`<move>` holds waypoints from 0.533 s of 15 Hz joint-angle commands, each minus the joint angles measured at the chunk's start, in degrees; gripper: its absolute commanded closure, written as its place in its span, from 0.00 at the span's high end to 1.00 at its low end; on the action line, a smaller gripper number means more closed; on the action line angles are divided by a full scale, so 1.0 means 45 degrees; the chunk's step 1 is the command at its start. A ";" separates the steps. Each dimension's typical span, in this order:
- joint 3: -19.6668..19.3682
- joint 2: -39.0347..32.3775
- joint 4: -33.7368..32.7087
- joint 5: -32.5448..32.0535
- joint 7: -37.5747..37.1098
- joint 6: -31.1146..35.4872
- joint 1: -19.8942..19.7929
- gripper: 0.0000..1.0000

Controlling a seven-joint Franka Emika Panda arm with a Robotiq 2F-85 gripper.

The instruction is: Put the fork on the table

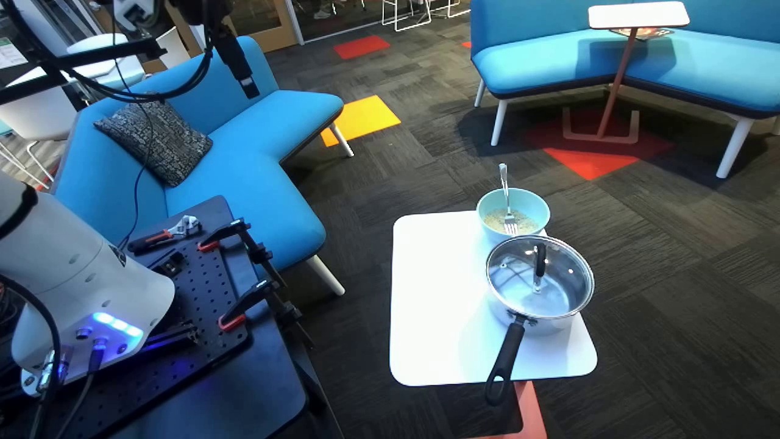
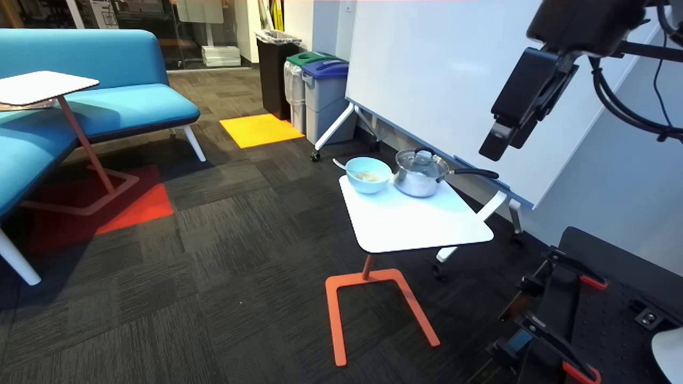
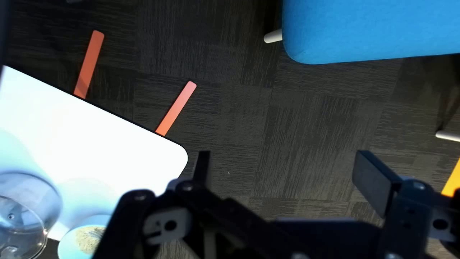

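Note:
The fork (image 1: 504,183) is a thin grey metal utensil. In both exterior views it leans in the pale blue bowl (image 2: 368,184), tines down in the grainy contents, with its handle (image 2: 339,164) sticking out past the rim. In the wrist view the bowl (image 3: 68,246) is partly cut off, and only a small part of the fork shows there. The white table (image 1: 432,299) bears the bowl near one corner; its top (image 2: 421,226) also shows large in the wrist view (image 3: 79,140). My gripper (image 3: 282,158) is open and empty, high above the floor and off the table's side (image 2: 501,143).
A steel pan (image 1: 539,280) with a glass lid stands beside the bowl; its black handle (image 1: 507,360) overhangs the table edge. Blue sofas (image 1: 262,158) stand around. A whiteboard (image 2: 453,80) rises behind the table. Clamps (image 1: 244,305) hold a pegboard at the robot base.

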State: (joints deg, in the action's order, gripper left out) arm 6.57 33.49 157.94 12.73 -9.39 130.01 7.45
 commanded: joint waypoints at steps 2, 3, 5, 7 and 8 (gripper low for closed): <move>-0.0091 -0.1650 -0.0944 0.0661 -0.1437 0.1147 -0.0493 1.00; -0.0103 -0.2346 -0.1350 0.0660 -0.1824 0.1561 -0.0728 1.00; -0.0151 -0.3730 -0.2165 0.0652 -0.2582 0.2549 -0.1195 1.00; -0.0167 -0.5078 -0.3060 0.0466 -0.3533 0.3350 -0.1681 1.00; -0.0227 -0.5873 -0.3623 0.0298 -0.4010 0.3647 -0.1950 1.00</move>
State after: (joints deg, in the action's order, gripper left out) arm 5.99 18.12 149.75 14.83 -21.92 143.15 1.37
